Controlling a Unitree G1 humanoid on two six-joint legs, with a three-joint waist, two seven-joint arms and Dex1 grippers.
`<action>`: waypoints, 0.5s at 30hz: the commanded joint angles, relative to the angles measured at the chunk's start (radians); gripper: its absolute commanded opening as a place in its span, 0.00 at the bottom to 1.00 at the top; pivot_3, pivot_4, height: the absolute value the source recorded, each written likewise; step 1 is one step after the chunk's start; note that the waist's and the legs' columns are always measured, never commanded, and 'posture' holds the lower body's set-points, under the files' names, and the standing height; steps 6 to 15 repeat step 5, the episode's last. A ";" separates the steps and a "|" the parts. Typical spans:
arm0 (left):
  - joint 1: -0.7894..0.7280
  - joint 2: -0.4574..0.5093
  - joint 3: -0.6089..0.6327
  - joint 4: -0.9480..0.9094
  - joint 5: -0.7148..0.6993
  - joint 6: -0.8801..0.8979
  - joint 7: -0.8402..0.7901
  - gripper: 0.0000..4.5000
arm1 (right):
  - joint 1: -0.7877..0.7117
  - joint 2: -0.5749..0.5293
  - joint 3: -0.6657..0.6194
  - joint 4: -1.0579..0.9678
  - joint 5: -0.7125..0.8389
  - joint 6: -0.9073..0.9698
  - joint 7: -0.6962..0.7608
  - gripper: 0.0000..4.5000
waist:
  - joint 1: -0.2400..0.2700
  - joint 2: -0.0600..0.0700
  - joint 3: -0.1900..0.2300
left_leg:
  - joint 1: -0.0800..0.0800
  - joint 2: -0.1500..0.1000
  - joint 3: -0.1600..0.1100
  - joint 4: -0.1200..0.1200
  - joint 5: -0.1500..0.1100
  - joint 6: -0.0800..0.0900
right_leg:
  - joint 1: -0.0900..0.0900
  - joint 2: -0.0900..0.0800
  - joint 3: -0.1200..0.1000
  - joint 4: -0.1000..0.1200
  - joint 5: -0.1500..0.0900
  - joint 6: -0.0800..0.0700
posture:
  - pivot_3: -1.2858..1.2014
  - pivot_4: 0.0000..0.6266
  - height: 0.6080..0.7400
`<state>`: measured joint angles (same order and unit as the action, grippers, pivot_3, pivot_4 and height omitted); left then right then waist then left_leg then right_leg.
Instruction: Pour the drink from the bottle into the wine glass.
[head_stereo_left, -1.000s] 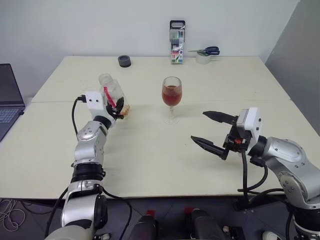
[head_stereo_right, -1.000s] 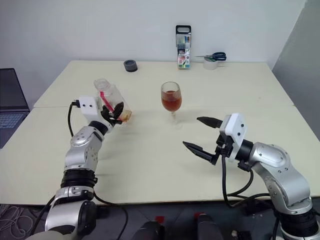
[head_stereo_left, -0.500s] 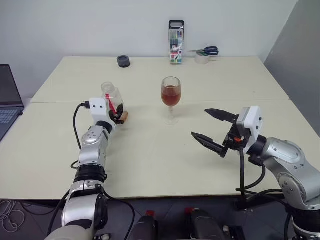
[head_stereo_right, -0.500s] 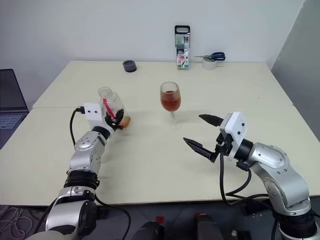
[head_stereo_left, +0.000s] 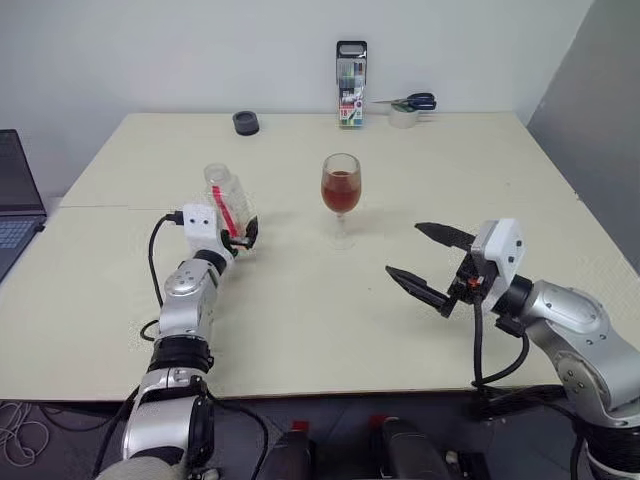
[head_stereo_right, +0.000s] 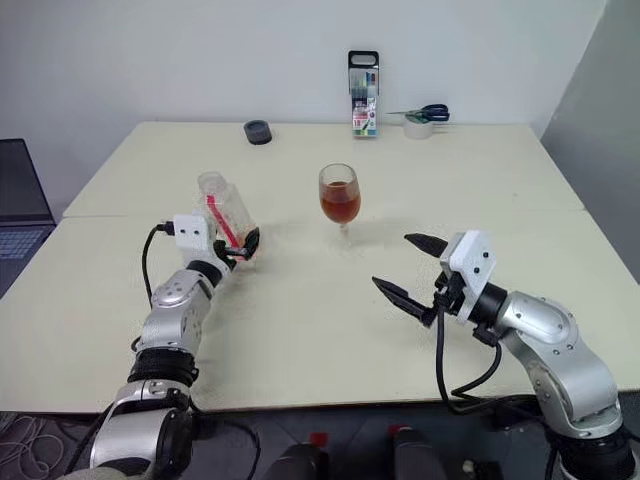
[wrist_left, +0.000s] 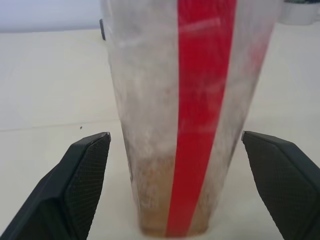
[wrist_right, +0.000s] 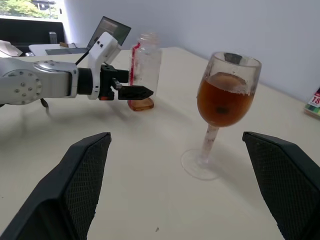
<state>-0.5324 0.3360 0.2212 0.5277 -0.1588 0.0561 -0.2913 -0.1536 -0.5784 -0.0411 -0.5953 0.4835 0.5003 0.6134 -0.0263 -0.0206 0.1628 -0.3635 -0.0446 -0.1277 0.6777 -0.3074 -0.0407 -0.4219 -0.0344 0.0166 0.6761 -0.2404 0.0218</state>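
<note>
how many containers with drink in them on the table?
2. The wine glass stands mid-table, bowl about half full. The bottle stands to its left between the left hand's open fingers, only dregs left.

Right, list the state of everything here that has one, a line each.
Bottle: upright on the table, uncapped, a little drink at the bottom.
Glass: upright, about half full of drink.
Left gripper: open, fingers either side of the bottle, not gripping.
Right gripper: open, holding nothing.
Marker pack: standing upright.
Scissors: closed, lying on the tape roll.
Laptop: open.
</note>
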 joint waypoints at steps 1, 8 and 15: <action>0.076 0.010 0.000 -0.156 -0.008 0.060 0.010 0.99 | 0.047 0.027 -0.073 -0.058 -0.003 0.052 -0.111 1.00 | 0.001 0.000 0.000 | 0.000 0.000 0.000 0.000 0.000 0.000 | 0.000 0.000 0.000 0.000 0.000 0.000 | 0.52 0.24 1.00; 0.204 0.016 -0.009 -0.363 0.007 0.162 0.032 0.99 | 0.094 0.107 -0.123 -0.109 -0.019 0.132 -0.291 1.00 | 0.000 0.000 0.000 | 0.000 0.000 0.000 0.000 0.000 0.000 | 0.000 0.000 0.001 0.000 0.000 0.000 | 0.52 0.24 1.00; 0.204 0.016 -0.009 -0.363 0.007 0.162 0.032 0.99 | 0.094 0.107 -0.123 -0.109 -0.019 0.132 -0.291 1.00 | 0.000 0.000 0.000 | 0.000 0.000 0.000 0.000 0.000 0.000 | 0.000 0.000 0.001 0.000 0.000 0.000 | 0.52 0.24 1.00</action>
